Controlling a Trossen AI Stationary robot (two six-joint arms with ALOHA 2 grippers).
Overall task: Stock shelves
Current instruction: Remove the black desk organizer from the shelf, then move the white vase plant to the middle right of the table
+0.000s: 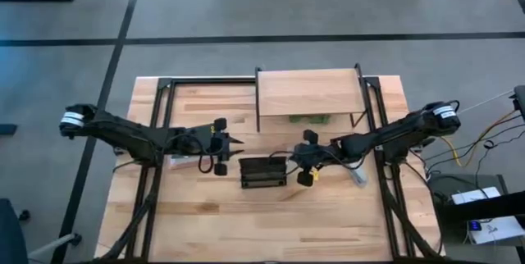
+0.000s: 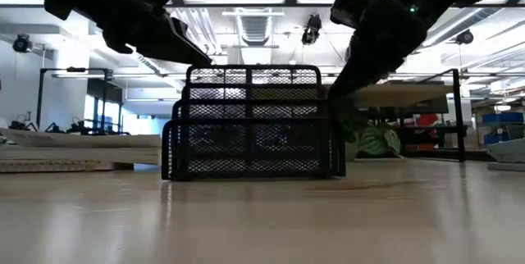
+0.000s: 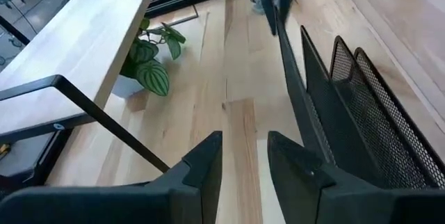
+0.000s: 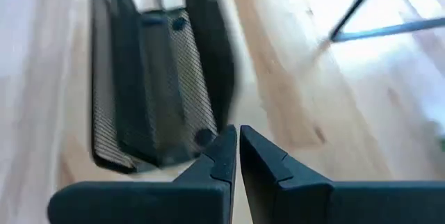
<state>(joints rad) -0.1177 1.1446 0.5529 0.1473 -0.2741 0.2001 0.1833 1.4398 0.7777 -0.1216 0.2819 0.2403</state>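
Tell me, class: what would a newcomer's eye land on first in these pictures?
Probably the black mesh rack at the table's middle, with the left gripper and the right gripper hovering at either side of it, both empty. Next, the small wooden riser shelf at the far edge, with a leafy green plant tucked beneath it.

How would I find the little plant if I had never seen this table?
Look at the small wooden shelf standing at the far edge of the big table. The plant sits underneath it, on the tabletop. It is the only green thing there, with striped leaves, while the mesh rack nearby is black.
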